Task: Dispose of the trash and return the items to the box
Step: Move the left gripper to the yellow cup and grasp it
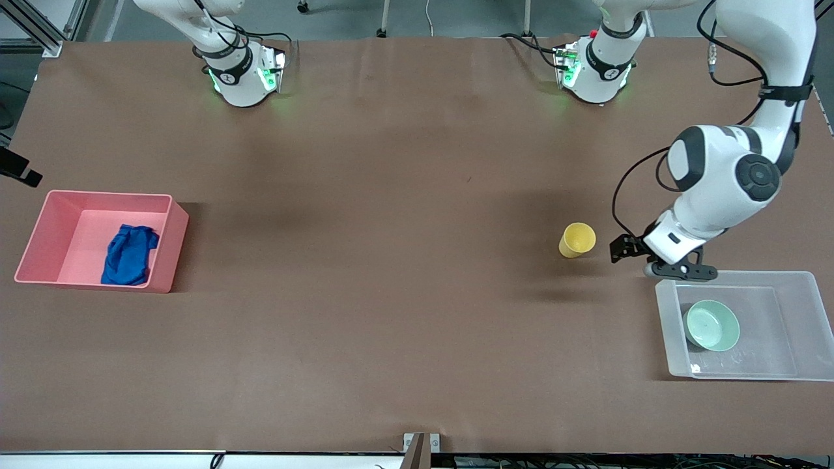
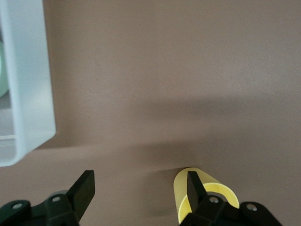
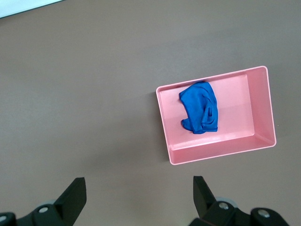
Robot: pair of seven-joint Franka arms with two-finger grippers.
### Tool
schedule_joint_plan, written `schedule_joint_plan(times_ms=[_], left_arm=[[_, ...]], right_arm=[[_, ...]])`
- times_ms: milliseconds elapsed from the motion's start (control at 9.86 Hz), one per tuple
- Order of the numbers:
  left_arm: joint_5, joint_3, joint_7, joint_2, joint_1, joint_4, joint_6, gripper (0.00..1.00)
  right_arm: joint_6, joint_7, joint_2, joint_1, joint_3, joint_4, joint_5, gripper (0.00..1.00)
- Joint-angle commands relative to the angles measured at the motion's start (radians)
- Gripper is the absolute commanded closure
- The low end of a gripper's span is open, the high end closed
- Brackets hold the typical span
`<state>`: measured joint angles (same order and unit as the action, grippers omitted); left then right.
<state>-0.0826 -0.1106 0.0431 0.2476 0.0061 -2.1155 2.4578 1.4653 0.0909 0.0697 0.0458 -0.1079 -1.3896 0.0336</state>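
Although two of our three jobs look finished, one is left. We start with the brown table [image 1: 391, 260], where the clear translucent rectangular plastic tub [image 1: 798, 326] sits at the left arm's end, close to the front camera, and the opaque pink rectangular bin [image 1: 49, 228] sits at the right arm's end. Inside the pink bin lies the crumpled bright-blue cloth [image 1: 129, 254], so we judge the trash dealt with. Inside the clear tub rests the shallow mint-green round bowl [image 1: 711, 325], so that item is home.

Our left gripper [image 1: 629, 251] is well above the bare table between the tub and the small yellow plastic cup [image 1: 576, 240], its fingers spread wide and holding nothing; the left wrist view shows the cup just past one fingertip [image 2: 192, 186]. The cup stands upright on the table, outside the tub, and we still have to box it.

Our right gripper [image 3: 136, 197] waits high up, fingers apart and empty, looking down on the pink bin.
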Motion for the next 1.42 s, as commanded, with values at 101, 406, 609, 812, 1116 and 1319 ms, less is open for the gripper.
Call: schedule_joint_plan(times_ms=[101,406,609,812,1116,1319], left_arm=[[0.000,-0.006,-0.042,0.010,-0.048,-0.156,0.162,0.12],[0.000,-0.021,-0.042,0.015,-0.055,-0.188,0.162,0.18],[0.000,-0.023,-0.040,0.016,-0.057,-0.221,0.162,0.55],[0.000,-0.026,-0.039,0.047,-0.057,-0.219,0.161,0.96],[0.001,-0.026,-0.032,0.052,-0.057,-0.201,0.162,1.00],[0.000,-0.026,-0.025,0.035,-0.051,-0.163,0.156,1.00]], right_arm=[[-0.008,-0.010,-0.007,0.002,0.011,-0.002,-0.015,0.00],[-0.008,-0.010,-0.005,0.002,0.011,-0.002,-0.015,0.00],[-0.009,-0.010,-0.007,-0.009,0.011,-0.002,-0.017,0.00],[-0.008,-0.010,-0.005,-0.011,0.011,-0.002,-0.017,0.00],[-0.008,-0.010,-0.005,-0.009,0.010,0.000,-0.017,0.00],[-0.008,-0.011,-0.005,-0.007,0.010,0.000,-0.017,0.00]])
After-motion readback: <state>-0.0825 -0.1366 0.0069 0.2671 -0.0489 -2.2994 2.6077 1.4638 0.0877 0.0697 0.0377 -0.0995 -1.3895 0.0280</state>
